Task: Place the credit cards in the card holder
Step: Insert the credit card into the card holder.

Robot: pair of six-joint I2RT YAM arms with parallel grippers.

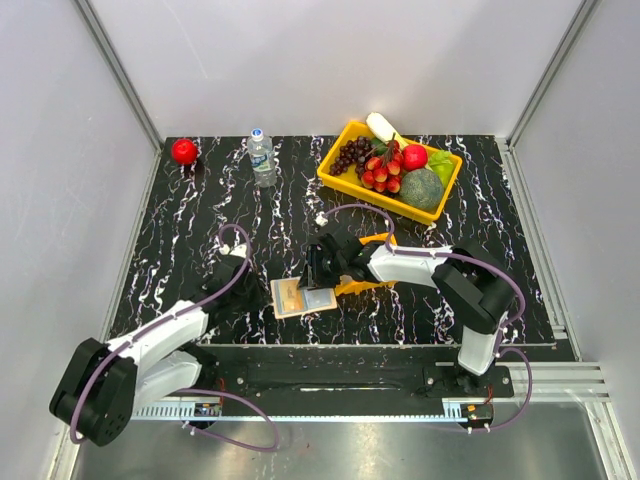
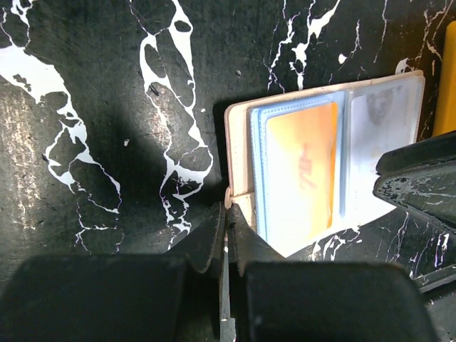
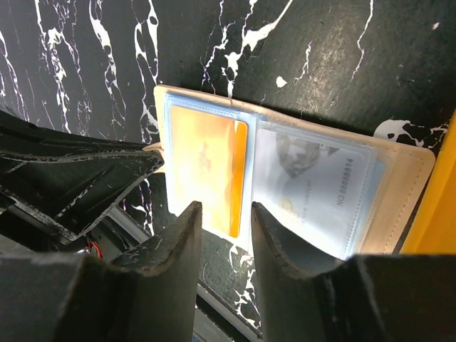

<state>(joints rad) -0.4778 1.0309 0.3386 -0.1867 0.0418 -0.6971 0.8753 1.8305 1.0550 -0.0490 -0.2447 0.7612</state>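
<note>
The left end effector is clamped shut on the edge of the flat tan folding card holder. It is laid open on the black marbled desk, just left of the small orange square tray, with its long axis pointed at that tray. The right end effector is held partly open over it, empty.

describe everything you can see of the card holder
The card holder is a thin beige folding wallet, lying open and flat on the black marbled table. Inside are clear, bluish-edged plastic sleeves: one holds an orange card, the other a whitish card with a printed number. The left tool is shut on the middle of a short edge of its cover near the orange card. The right tool hangs over a long edge, jaws apart; contact can't be told. An orange tray lies right beside it.
</note>
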